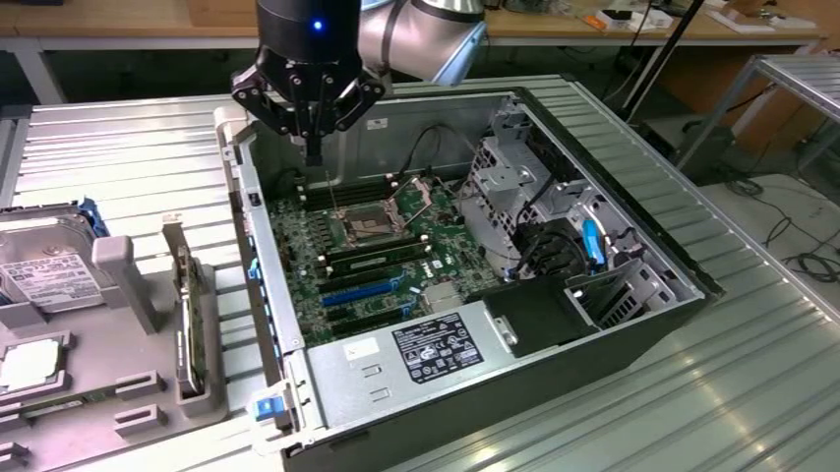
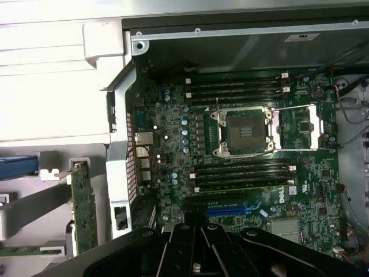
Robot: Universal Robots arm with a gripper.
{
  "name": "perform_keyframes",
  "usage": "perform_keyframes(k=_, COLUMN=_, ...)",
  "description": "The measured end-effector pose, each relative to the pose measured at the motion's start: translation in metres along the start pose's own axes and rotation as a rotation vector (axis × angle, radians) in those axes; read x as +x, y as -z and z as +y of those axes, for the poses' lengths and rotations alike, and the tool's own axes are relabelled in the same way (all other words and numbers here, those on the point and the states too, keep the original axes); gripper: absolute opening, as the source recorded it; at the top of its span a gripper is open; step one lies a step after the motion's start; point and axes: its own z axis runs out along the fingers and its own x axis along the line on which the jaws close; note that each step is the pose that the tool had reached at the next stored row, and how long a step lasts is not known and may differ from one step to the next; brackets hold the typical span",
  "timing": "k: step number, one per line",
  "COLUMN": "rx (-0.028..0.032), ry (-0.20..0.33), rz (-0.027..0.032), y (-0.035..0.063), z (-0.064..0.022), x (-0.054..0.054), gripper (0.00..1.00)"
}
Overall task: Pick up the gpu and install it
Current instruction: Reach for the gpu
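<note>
Closest to you, low in the exterior view, the power supply (image 1: 434,349) sits at the near end of the open case (image 1: 630,344). Look to the lower left of that view and there's your gpu (image 1: 188,315). It stands on its edge in a grey holder (image 1: 118,285), outside the case and just beside its wall. Nothing is gripping it. In the wrist view the same card shows green, with its silver bracket (image 2: 57,172) at one end. Further left in the exterior view, a hard drive (image 1: 39,270) with a white label lies flat on the holder.

Move inward and you're over the board (image 1: 302,246), lying flat on the case floor. A blue slot (image 1: 357,292) sits toward the near side, and the socket (image 1: 370,224) sits at mid-board, its lid swung open. Dark memory slots (image 1: 374,187) run across beyond the socket.

Now the pincer (image 1: 313,147), in the upper part of the exterior view, left of centre. Its fingers are drawn fully together into a single point. There's no gap between them and nothing is caught there. It's empty-handed. It points straight down over the far end of the board, near those memory slots. I can't see it touching anything. It is well apart from the gpu, which waits on the other side of the case wall.

Beyond the arm, wooden benches (image 1: 552,25) line the top of the frame.
</note>
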Motion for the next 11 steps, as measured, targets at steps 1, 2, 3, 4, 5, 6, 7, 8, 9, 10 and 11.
perform_keyframes(k=1, rx=0.0001, ry=0.0, rz=0.0001, y=0.0, z=-0.0001, x=0.001, gripper=0.11)
perform_keyframes(k=2, rx=0.0, ry=0.0, rz=0.0, y=-0.0001, z=-0.0002, x=0.002, gripper=0.11)
perform_keyframes(k=3, rx=0.0001, ry=0.0, rz=0.0001, y=-0.0002, z=-0.0003, x=0.003, gripper=0.11)
perform_keyframes(k=4, rx=0.0001, ry=0.0, rz=0.0001, y=-0.0003, z=-0.0004, x=0.005, gripper=0.11)
perform_keyframes(k=5, rx=0.0001, ry=0.0, rz=0.0, y=-0.0004, z=-0.0005, x=0.006, gripper=0.11)
perform_keyframes(k=6, rx=0.0, ry=0.0, rz=0.0, y=-0.0006, z=-0.0007, x=0.008, gripper=0.11)
perform_keyframes(k=7, rx=0.0001, ry=0.0, rz=0.0, y=-0.0006, z=-0.0008, x=0.01, gripper=0.11)
perform_keyframes(k=8, rx=0.0002, ry=0.0, rz=0.0001, y=-0.0007, z=-0.0009, x=0.011, gripper=0.11)
perform_keyframes(k=9, rx=0.0001, ry=0.0, rz=0.0001, y=-0.0008, z=-0.001, x=0.012, gripper=0.11)
perform_keyframes(k=10, rx=0.0, ry=0.0, rz=0.0001, y=-0.0009, z=-0.0011, x=0.014, gripper=0.11)
perform_keyframes(k=11, rx=0.0001, ry=0.0, rz=0.0001, y=-0.001, z=-0.0013, x=0.016, gripper=0.11)
